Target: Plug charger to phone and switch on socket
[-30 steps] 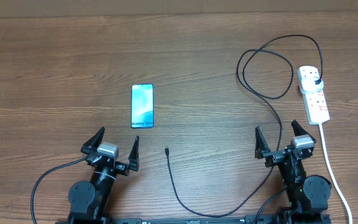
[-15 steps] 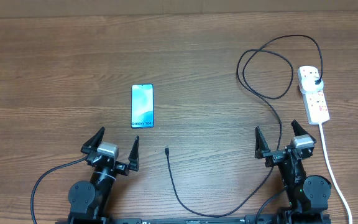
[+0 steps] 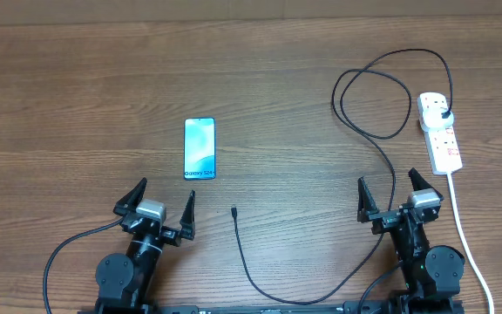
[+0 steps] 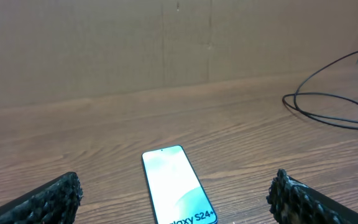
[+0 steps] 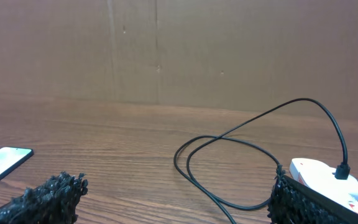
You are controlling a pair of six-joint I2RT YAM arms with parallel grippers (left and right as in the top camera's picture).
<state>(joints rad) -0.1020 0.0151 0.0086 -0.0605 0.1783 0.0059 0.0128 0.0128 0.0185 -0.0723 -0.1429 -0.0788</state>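
Observation:
The phone (image 3: 200, 148) lies flat on the wooden table, screen up, its "Galaxy S24" text toward me; it also shows in the left wrist view (image 4: 176, 185) and at the left edge of the right wrist view (image 5: 2, 163). The black charger cable (image 3: 369, 87) loops from its black plug in the white socket strip (image 3: 440, 131) down to its small plug tip (image 3: 234, 210), which lies below and right of the phone. My left gripper (image 3: 162, 202) is open and empty just below the phone. My right gripper (image 3: 393, 194) is open and empty below the socket (image 5: 328, 176).
The strip's thick white cord (image 3: 462, 227) runs down the right side past my right arm. The black cable's loops (image 5: 229, 162) lie ahead of the right gripper. A brown cardboard wall (image 4: 166, 43) stands at the table's far edge.

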